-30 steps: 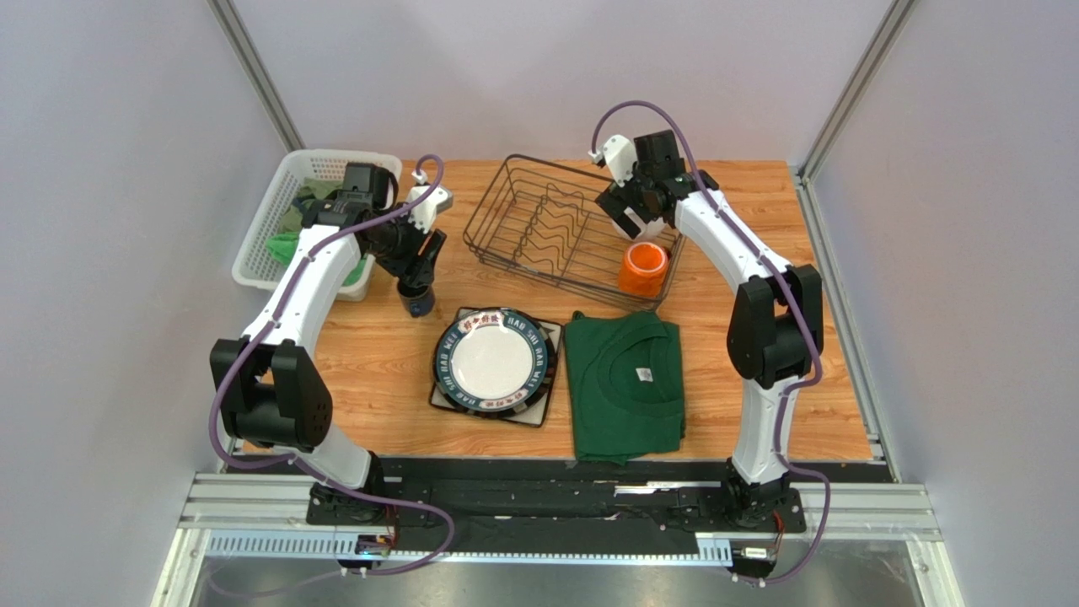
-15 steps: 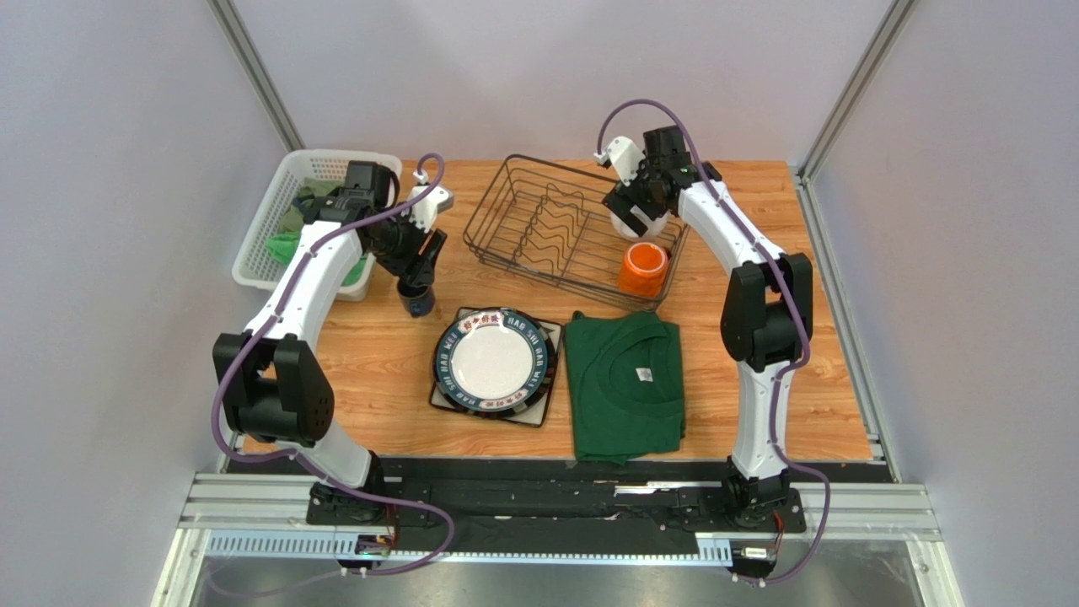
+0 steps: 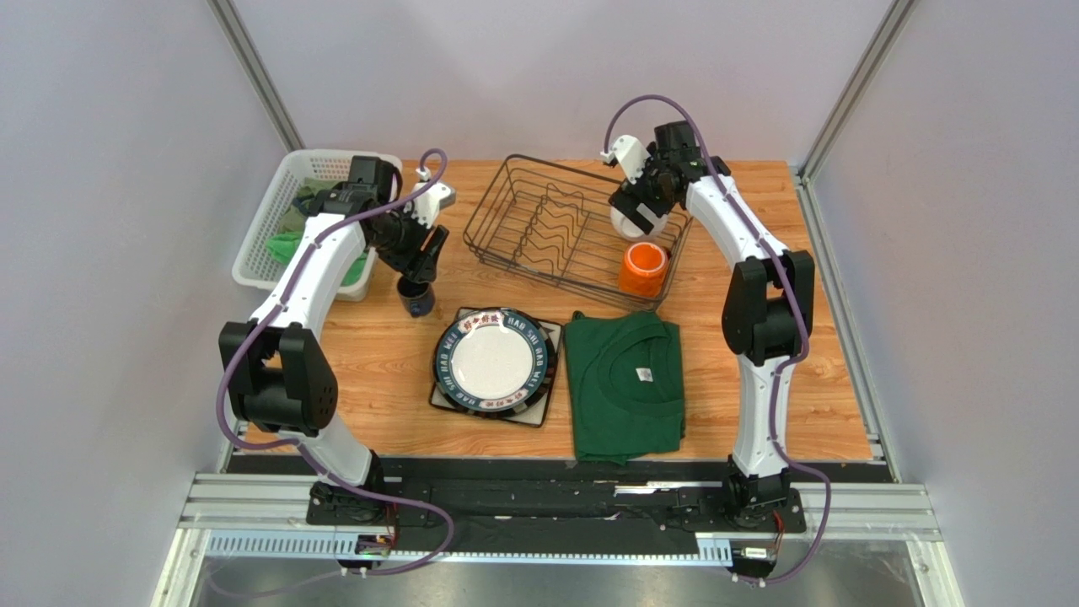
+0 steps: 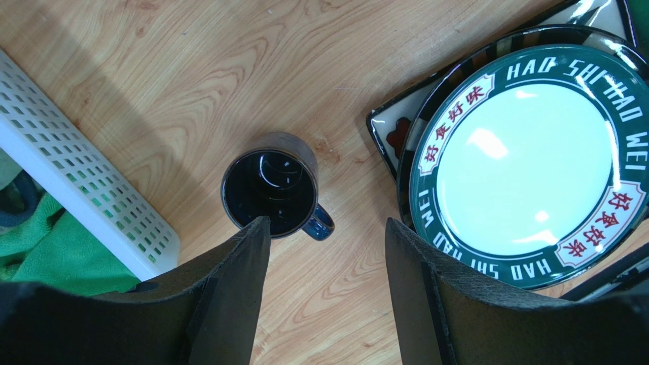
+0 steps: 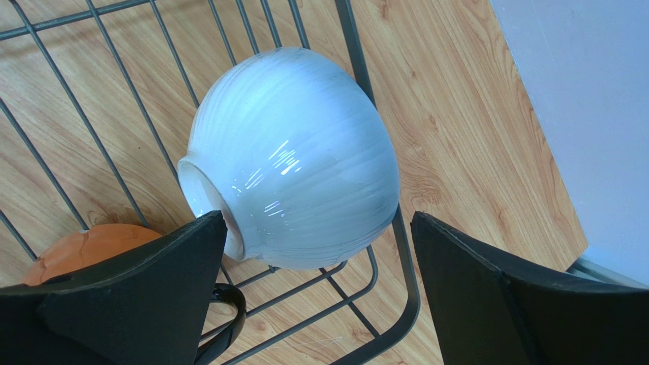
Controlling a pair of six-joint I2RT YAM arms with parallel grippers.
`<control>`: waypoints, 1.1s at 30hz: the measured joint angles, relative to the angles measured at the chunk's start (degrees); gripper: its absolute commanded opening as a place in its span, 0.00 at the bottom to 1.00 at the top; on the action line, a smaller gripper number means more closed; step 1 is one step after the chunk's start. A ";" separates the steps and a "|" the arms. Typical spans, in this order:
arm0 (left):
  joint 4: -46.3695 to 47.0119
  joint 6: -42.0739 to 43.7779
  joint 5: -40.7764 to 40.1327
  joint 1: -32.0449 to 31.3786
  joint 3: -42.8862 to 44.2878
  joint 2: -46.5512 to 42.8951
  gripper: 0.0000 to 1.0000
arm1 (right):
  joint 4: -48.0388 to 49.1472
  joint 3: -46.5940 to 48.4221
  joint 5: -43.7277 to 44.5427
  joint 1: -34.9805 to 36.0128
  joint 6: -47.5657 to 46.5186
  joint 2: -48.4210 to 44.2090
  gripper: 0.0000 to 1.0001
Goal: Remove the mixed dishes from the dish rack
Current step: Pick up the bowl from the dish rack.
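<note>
Two pincers, both spread. We find the right gripper straddling the white bowl, tipped in the dish rack corner; the left gripper hangs over the dark blue mug on the table.

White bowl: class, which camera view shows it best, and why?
Right wrist view: the white bowl appears large, lying on its side in a corner of the dish rack, foot ring visible. The top external view shows only a white sliver beneath the right gripper. The left wrist view does not show it.
</note>
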 measured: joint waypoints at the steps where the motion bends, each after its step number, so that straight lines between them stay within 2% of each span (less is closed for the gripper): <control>1: -0.13 0.04 0.00 0.00 0.09 0.00 0.66 | -0.15 0.04 -0.46 -0.02 -0.28 0.07 0.99; 20: -1.27 0.22 0.00 0.00 1.66 1.75 0.65 | -0.26 1.40 -4.61 -0.17 -2.93 2.40 0.97; 33: -1.49 0.61 0.07 0.00 1.66 2.25 0.65 | -0.15 1.40 -5.99 -0.35 -2.89 2.40 0.88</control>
